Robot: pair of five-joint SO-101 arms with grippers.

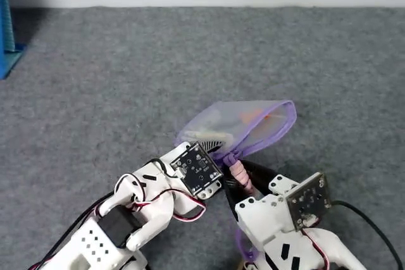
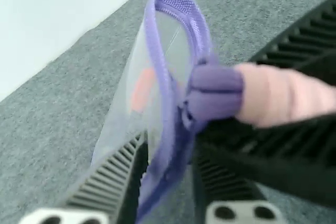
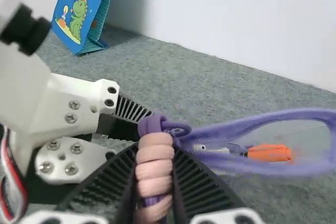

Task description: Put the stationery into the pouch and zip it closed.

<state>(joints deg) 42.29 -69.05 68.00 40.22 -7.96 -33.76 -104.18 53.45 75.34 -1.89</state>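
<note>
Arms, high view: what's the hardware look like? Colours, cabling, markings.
Left arm and right arm: white plastic shells, ribbed black fingers. Square circuit boards at the wrists. Red, white and black wires loop along the left; a black cable trails from the right.

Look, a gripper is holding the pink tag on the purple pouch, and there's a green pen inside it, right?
Not quite: the stationery item inside the pouch is orange, not green. The right wrist view shows it through the clear wall. The rest is right: the right gripper holds the pink tag on the purple pouch.
</note>
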